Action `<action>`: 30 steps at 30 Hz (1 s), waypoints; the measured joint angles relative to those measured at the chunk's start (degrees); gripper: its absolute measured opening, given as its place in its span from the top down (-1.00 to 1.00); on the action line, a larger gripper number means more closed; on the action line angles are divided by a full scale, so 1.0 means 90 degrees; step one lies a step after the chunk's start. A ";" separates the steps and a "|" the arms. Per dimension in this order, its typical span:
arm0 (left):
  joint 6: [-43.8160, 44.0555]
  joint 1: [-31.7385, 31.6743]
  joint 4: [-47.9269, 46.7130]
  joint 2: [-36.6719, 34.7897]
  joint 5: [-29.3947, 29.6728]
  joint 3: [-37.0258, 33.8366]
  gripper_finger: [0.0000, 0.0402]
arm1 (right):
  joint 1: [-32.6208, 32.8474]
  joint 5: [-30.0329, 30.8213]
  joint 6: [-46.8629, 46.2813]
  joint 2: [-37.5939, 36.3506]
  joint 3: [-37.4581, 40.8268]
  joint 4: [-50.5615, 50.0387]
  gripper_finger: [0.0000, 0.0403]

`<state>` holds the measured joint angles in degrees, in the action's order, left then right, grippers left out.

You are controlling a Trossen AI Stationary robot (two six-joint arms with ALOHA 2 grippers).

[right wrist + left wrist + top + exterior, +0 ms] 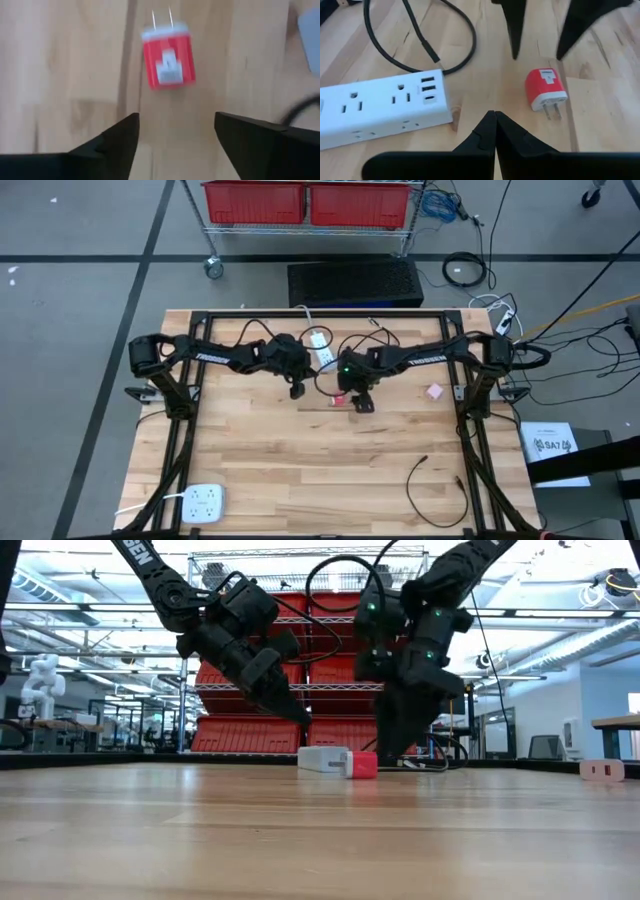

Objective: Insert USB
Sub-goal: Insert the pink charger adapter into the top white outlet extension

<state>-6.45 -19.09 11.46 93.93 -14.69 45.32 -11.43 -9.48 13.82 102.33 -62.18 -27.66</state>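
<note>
Bins (308, 202), red, on a wire rack beyond the wooden table (300, 470); contents cannot be told. Red USB charger (167, 62) lies on the table beside the white power strip (380, 107). Right gripper (175, 132) above the charger, fingers spread, empty. Left gripper (495, 135) nearby, fingers pressed together

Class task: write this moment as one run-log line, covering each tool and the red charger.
left tool: shut, by white plastic power strip | right tool: open above red USB wall charger | charger: lying loose on wooden table, unheld

Two black jointed arms with white lettering, looped black cables, green indicator lights and tapered black jaws.
</note>
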 joint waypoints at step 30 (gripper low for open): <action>-0.0011 0.0007 0.0012 0.0000 0.0028 0.0000 0.96 | 0.0016 -0.0261 -0.0184 0.0002 0.1186 0.2730 0.43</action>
<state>-6.55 -19.03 11.57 93.93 -14.44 45.32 -11.29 -11.83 12.16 102.35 -51.51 -3.09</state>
